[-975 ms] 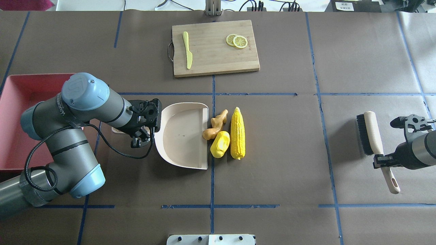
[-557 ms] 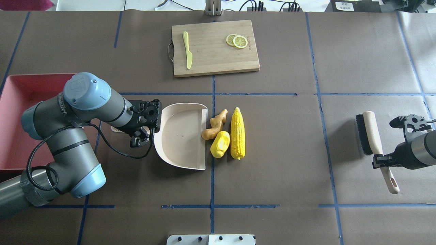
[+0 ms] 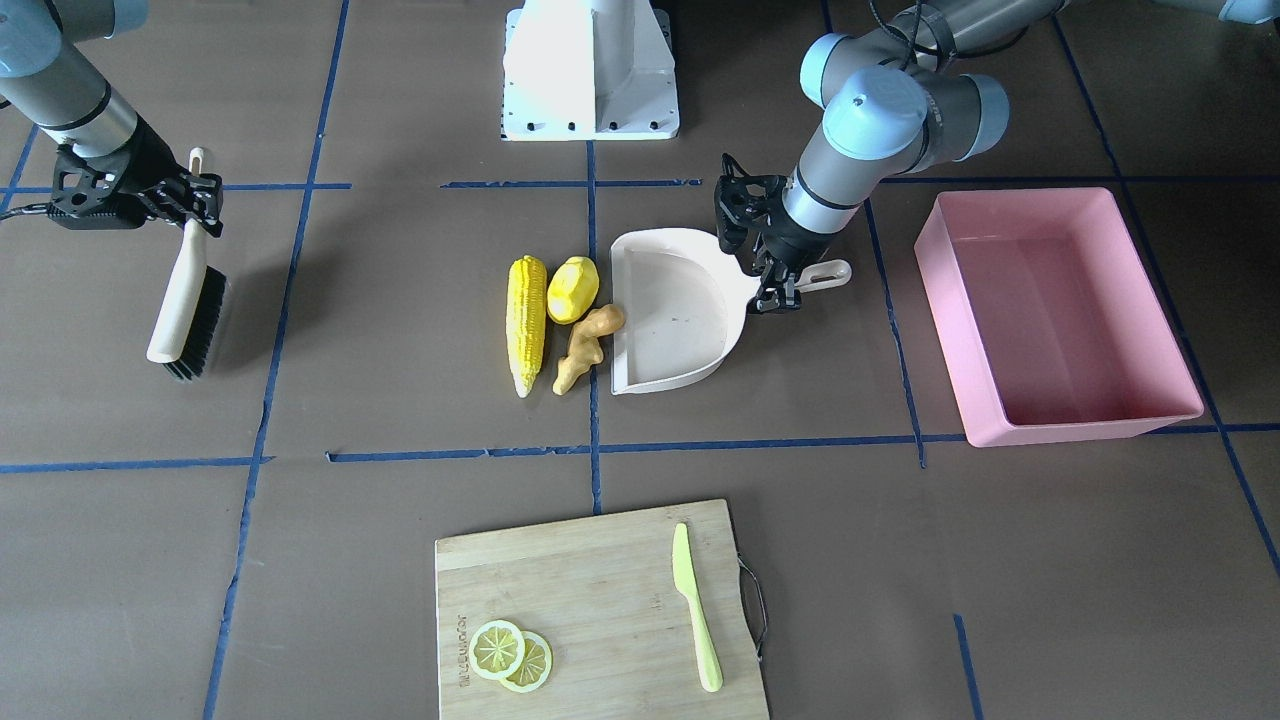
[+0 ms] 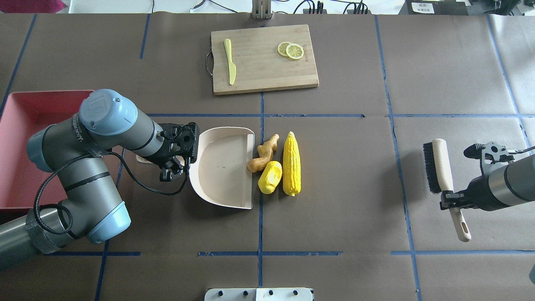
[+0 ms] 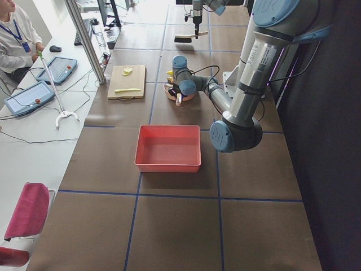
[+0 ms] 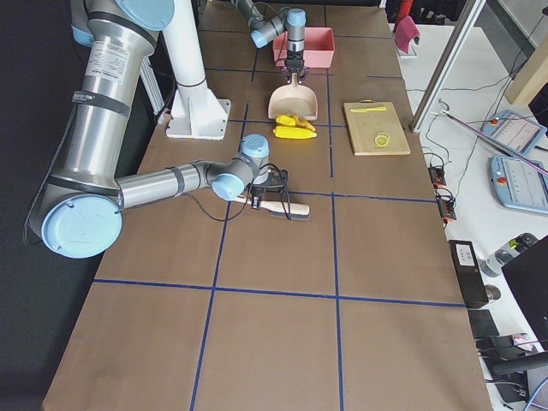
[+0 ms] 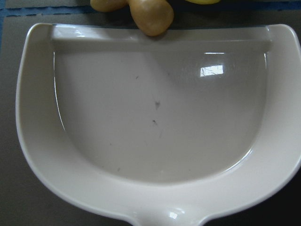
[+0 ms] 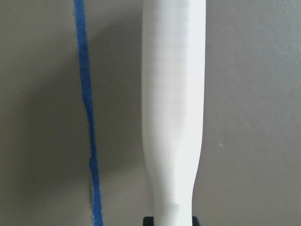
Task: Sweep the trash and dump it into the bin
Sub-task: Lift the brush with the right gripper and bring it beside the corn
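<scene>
The corn cob [image 4: 291, 164], the small yellow fruit [image 4: 270, 177] and the ginger root [image 4: 263, 153] lie together just right of the cream dustpan's [image 4: 223, 167] open edge. The ginger touches that edge in the left wrist view [image 7: 150, 14]. My left gripper [image 4: 169, 167] is shut on the dustpan's handle [image 3: 828, 274]. The pink bin [image 4: 25, 108] stands at the far left, partly behind my left arm. My right gripper [image 4: 453, 200] is shut on a brush's handle [image 8: 174, 94]. The brush [image 4: 436, 167] is far right of the trash, with its bristles towards it.
A wooden cutting board [image 4: 264, 71] lies at the far middle of the table, with a pale green knife [image 4: 230, 60] and lemon slices [image 4: 291, 50] on it. The robot's white base [image 3: 590, 70] stands at the near edge.
My right arm has moved the brush to the left, towards the trash. The dustpan shifted very slightly left early on, and the left arm has barely moved since.
</scene>
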Robot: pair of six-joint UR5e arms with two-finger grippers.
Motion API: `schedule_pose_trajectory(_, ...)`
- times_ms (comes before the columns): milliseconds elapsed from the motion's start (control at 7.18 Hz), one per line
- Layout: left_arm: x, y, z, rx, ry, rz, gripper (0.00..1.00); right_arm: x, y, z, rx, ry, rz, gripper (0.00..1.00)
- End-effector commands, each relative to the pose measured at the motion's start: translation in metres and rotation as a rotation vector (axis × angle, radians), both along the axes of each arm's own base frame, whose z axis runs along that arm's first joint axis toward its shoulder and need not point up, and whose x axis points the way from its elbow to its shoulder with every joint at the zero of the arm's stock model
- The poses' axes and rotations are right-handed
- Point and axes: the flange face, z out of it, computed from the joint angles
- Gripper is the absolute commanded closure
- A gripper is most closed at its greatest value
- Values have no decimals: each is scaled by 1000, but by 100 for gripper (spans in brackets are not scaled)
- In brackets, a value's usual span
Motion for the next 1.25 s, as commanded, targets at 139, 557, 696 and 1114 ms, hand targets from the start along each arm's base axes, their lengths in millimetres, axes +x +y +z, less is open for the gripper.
schedule_pose_trajectory(139,0,0,0,0,-1,-2,100,-74,14,-96,-83,-37,-10,100)
schedule_pose_trajectory(557,1,0,-1,-1,1,-1,100,-147,35,-160,-82,-113,-11,100)
schedule_pose_trajectory(696,1,-1,1,-3,-1,-1,100,-163,44,-173,-57,-125,-15,100)
schedule_pose_trajectory(1114,0,0,0,-3,0,-2,100,-201,49,-190,-51,-139,-22,100)
